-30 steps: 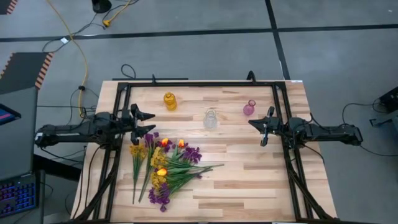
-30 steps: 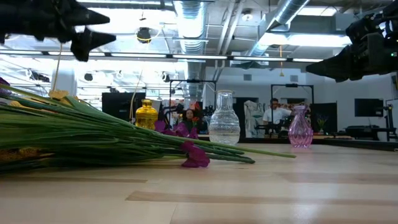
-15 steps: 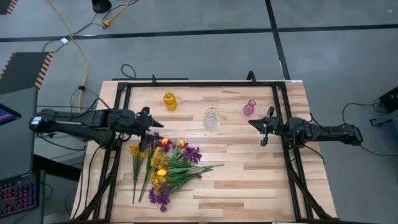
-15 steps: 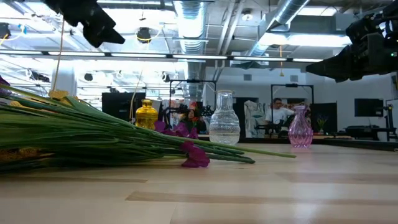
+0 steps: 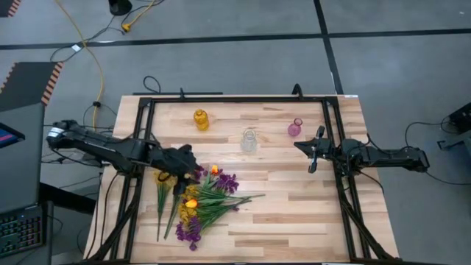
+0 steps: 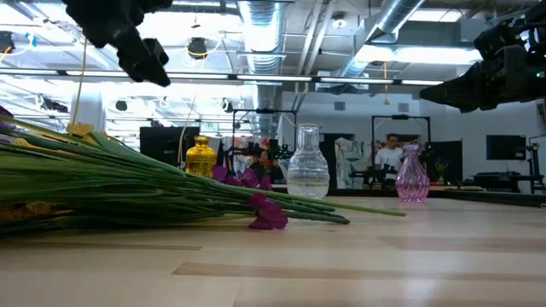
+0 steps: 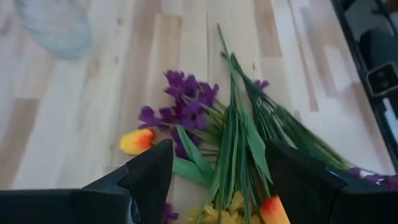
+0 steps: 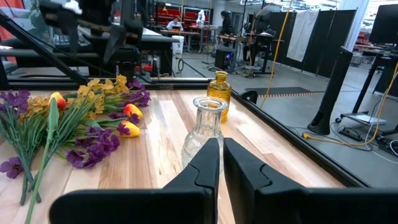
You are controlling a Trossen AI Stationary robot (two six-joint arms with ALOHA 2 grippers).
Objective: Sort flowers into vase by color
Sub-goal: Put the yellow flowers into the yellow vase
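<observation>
Three vases stand in a row across the far half of my table in the high view: a yellow vase, a clear vase and a pink vase. The flowers lie in a heap toward my left side, blooms at its left, far and near sides and stems pointing right or toward the near edge. My left pincer is over blooms at the heap's far side, and my right pincer waits out beside the pink vase, well apart from the heap. In the low view, the green stems stretch flat along the wood, a purple bloom at their tip, my left pincer hangs above them, and a person shows in the room behind. In my left wrist view, my fingers stand wide apart with nothing between them, purple blooms and an orange tulip bud lying below. In my right wrist view, my fingers are pressed nearly together on nothing, pointing at the clear vase.
</observation>
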